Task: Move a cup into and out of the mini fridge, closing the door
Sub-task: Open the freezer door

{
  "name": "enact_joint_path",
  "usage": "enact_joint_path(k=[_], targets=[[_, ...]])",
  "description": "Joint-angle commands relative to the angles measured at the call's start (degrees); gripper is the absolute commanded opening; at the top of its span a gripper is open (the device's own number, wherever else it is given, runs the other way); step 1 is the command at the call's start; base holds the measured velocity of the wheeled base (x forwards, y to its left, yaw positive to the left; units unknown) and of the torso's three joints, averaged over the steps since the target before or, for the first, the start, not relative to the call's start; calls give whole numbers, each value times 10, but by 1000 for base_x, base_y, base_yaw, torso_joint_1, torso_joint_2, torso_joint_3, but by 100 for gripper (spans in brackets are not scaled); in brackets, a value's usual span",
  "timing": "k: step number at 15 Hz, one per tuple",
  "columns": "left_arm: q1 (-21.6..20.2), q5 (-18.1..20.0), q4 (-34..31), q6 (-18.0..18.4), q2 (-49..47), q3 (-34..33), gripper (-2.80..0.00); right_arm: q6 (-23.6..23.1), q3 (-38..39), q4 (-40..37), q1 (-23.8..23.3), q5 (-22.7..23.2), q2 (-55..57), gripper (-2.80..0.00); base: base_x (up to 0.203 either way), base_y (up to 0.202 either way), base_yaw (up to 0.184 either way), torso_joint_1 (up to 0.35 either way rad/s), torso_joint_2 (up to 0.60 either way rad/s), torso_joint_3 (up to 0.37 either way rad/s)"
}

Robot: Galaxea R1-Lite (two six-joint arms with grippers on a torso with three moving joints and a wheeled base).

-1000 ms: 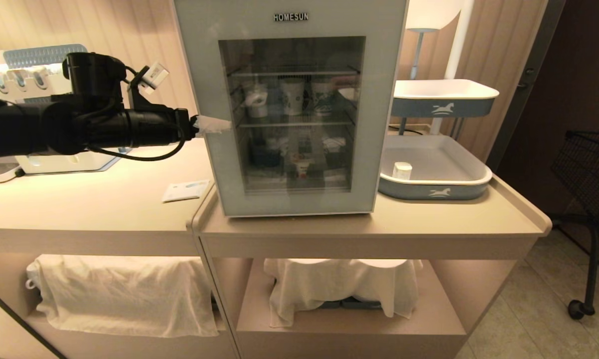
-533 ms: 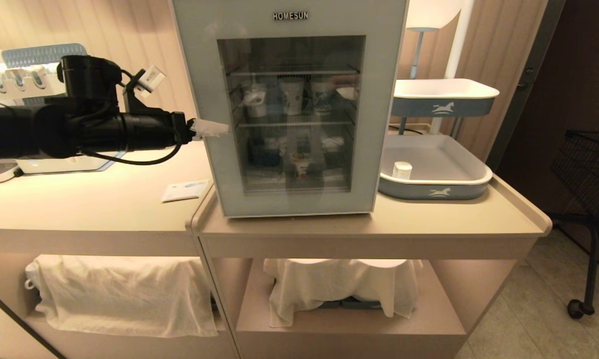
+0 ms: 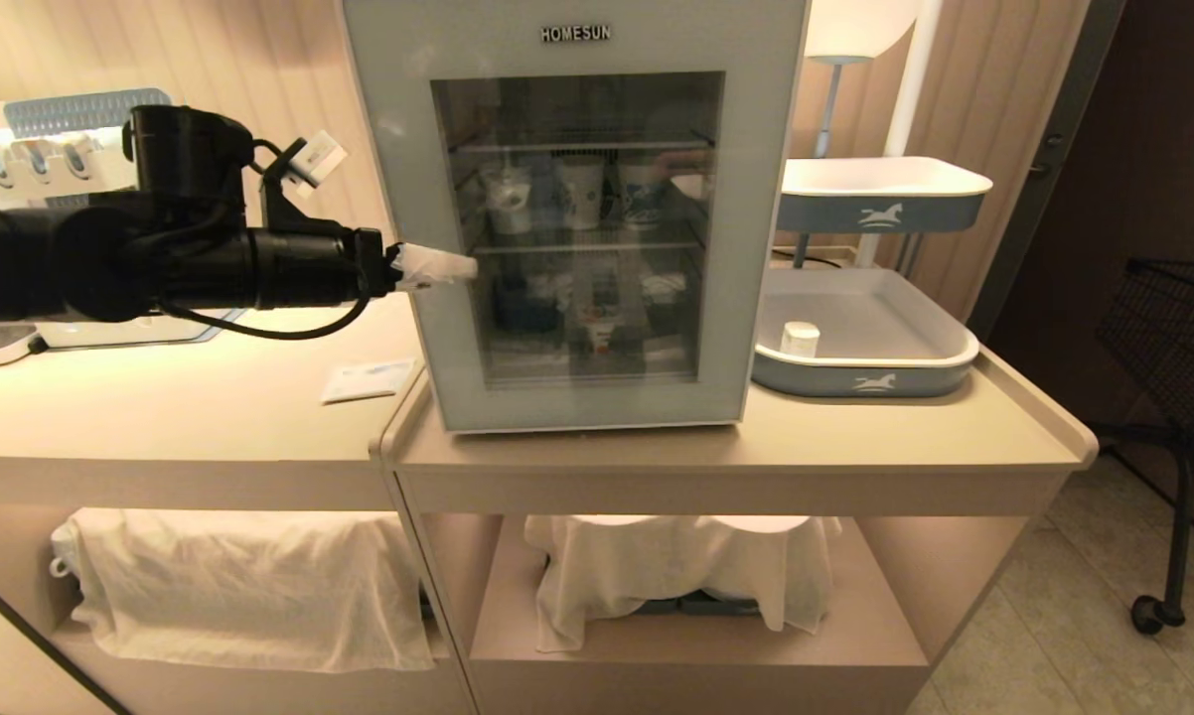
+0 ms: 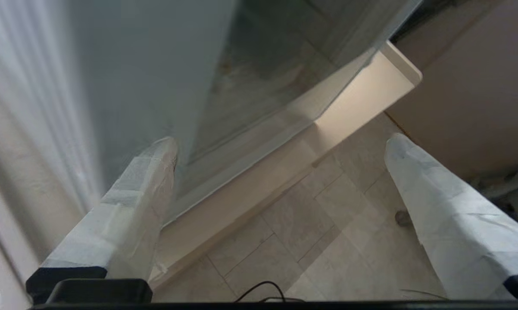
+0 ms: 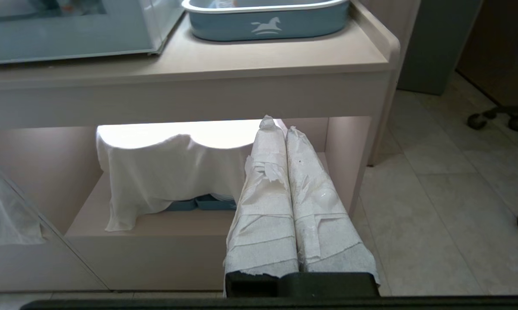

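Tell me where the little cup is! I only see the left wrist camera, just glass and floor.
Observer: The head view shows the cup standing on the lower wire shelf, behind the door's glass.
Operator: Is that door shut?
Observer: It looks shut, flat against the front.
Operator: Where's my other arm?
Observer: The right gripper is shut and parked low, facing a shelf draped with a white cloth.

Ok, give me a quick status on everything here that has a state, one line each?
door: shut against the mini fridge.
cup: upright on the lower shelf, behind the glass.
left gripper: open, at the door's left edge, holding nothing.
right gripper: shut, empty, parked low in front of the counter.
small white pot: upright in the tray.
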State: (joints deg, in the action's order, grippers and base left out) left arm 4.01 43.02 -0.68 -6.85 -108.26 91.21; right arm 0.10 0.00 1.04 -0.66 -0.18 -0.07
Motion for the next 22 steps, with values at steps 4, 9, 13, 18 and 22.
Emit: enact_joint_path(k=[4, 9, 13, 18, 22], targets=[[-4, -6, 1, 8, 15, -16, 0, 0, 5, 0, 0, 0, 1, -280, 0, 0, 0, 0, 0, 0], [-27, -9, 2, 12, 16, -31, 0, 0, 5, 0, 0, 0, 1, -280, 0, 0, 0, 0, 0, 0], [-27, -9, 1, 19, 17, -24, 0, 0, 5, 0, 0, 0, 1, -280, 0, 0, 0, 0, 0, 0], [-27, -8, 3, 26, 1, 6, 0, 0, 5, 0, 0, 0, 1, -280, 0, 0, 0, 0, 0, 0], [-26, -8, 6, 25, -10, 17, 0, 0, 5, 0, 0, 0, 1, -280, 0, 0, 0, 0, 0, 0]])
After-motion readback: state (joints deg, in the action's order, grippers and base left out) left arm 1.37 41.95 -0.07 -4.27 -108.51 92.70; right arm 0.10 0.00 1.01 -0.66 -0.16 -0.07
